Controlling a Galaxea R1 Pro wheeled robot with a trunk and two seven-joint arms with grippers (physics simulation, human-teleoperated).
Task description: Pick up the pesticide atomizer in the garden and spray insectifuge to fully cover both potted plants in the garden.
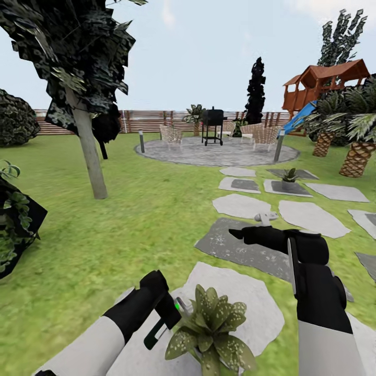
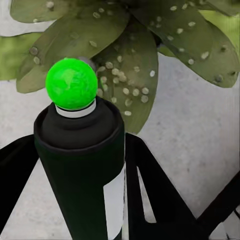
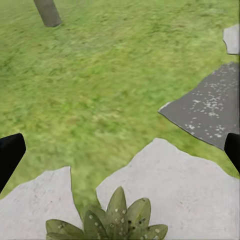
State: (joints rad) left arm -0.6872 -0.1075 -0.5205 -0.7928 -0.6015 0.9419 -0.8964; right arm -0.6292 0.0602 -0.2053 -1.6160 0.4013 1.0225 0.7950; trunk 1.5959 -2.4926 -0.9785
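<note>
Left gripper (image 1: 175,308) is clamped on the spray bottle (image 2: 82,170), green end aimed at the near potted plant (image 1: 211,326), just beside its speckled leaves on a pale stepping stone (image 1: 256,308). Right gripper (image 1: 237,233) hovers over a dark stone (image 1: 235,245), fingers (image 3: 10,155) wide apart, holding nothing. Second potted plant (image 1: 289,176) sits further up the path.

text: none legible | labels/brands/numbers/signs: none | spray bottle (image 2: 80,170): plain white panel on its dark body, no lettering to be made out | stepping stones (image 1: 243,206), fence (image 1: 151,121), grill (image 1: 212,124) at 12 o'clock: no markings readable
</note>
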